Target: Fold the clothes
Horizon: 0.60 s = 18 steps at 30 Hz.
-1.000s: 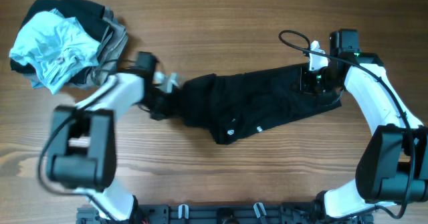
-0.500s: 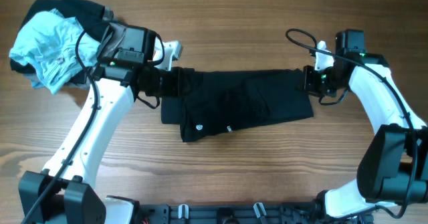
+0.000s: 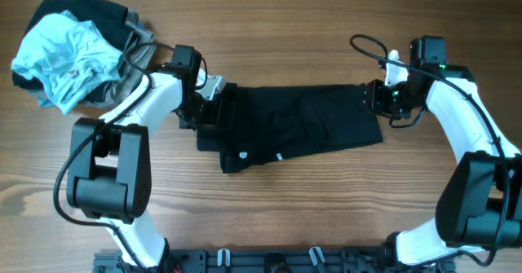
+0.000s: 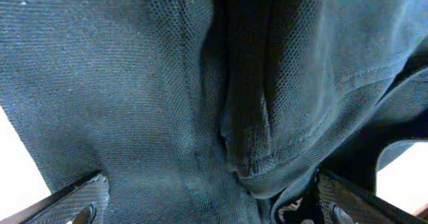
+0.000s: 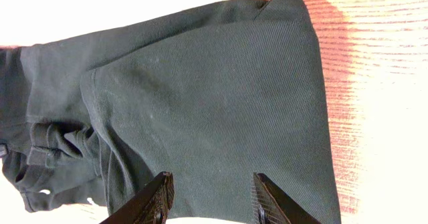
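Observation:
The clothes [image 3: 302,126], a black shirt, lie flat as a long folded strip across the middle of the table, with a small white label [image 3: 279,156] near the front edge. My left gripper [image 3: 210,110] is over the shirt's left end. In the left wrist view the black fabric [image 4: 167,83] fills the frame, and the left gripper [image 4: 212,207] is open wide with its fingertips [image 4: 87,198] low over the cloth. My right gripper [image 3: 373,99] is at the shirt's right end. In the right wrist view it [image 5: 215,198] stands open above the flat fabric [image 5: 200,97].
A pile with a light blue garment [image 3: 61,53] on grey-beige and dark clothing sits at the back left corner. A black cable [image 3: 363,45] loops off the right arm. Bare wooden table [image 3: 285,28] surrounds the shirt.
The shirt was drawn left and laid out flatter. My left gripper opened and let go of the left end, the arm shifting slightly. My right gripper's jaws have parted.

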Motion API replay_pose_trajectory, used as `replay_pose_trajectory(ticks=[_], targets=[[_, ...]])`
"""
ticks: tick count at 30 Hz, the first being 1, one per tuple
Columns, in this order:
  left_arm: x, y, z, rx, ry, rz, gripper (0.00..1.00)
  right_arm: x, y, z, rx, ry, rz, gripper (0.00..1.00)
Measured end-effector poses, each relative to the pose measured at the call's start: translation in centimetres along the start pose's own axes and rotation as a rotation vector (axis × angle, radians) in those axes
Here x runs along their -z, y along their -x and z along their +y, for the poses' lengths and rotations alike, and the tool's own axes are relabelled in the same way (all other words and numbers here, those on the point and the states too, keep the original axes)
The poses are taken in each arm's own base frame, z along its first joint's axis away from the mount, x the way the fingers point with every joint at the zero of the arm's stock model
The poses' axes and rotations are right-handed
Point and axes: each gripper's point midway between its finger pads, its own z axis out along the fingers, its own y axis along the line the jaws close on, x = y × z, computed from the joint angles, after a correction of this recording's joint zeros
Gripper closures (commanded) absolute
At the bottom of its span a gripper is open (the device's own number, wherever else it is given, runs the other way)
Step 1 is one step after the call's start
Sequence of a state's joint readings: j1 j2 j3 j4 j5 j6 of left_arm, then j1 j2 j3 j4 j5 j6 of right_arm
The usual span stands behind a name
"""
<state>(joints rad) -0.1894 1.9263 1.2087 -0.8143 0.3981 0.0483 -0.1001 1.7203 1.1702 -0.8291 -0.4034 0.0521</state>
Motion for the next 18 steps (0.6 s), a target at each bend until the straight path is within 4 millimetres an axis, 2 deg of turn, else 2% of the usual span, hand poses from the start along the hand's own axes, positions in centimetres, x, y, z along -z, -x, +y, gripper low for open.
replay_pose_trajectory(ticks=[2, 4, 5, 8, 10, 12, 13, 14, 16, 18], targets=[[-0.1, 0.2, -0.2, -0.002, -0.009, -0.004, 0.30, 0.0, 0.0, 0.0, 0.000, 0.000, 0.000, 0.58], [-0.6, 0.7, -0.6, -0.033, -0.019, -0.014, 0.78, 0.0, 0.0, 0.0, 0.000, 0.000, 0.000, 0.58], [-0.8, 0.8, -0.8, -0.041, -0.022, -0.014, 0.96, 0.0, 0.0, 0.0, 0.000, 0.000, 0.000, 0.59], [-2.1, 0.0, -1.0, -0.050, -0.025, 0.023, 0.96, 0.0, 0.0, 0.0, 0.000, 0.000, 0.000, 0.59], [-2.1, -0.2, -1.0, -0.044, -0.024, 0.031, 0.96, 0.0, 0.0, 0.0, 0.000, 0.000, 0.001, 0.59], [-1.6, -1.9, -0.8, -0.004, -0.005, 0.109, 0.96, 0.0, -0.1, 0.0, -0.002, -0.001, 0.004, 0.59], [-1.0, -3.6, -0.3, 0.031, 0.027, 0.183, 0.96, 0.0, -0.1, 0.0, -0.002, 0.000, 0.004, 0.59], [0.7, -4.9, 0.6, 0.076, 0.088, 0.255, 0.96, 0.0, -0.2, 0.0, -0.003, 0.000, 0.006, 0.60], [4.0, -4.4, 1.3, 0.101, 0.156, 0.272, 0.96, 0.0, -0.1, 0.0, -0.002, 0.000, 0.005, 0.60], [7.8, -1.5, 1.0, 0.080, 0.195, 0.171, 0.96, 0.0, -0.1, 0.0, -0.002, -0.001, 0.004, 0.59]])
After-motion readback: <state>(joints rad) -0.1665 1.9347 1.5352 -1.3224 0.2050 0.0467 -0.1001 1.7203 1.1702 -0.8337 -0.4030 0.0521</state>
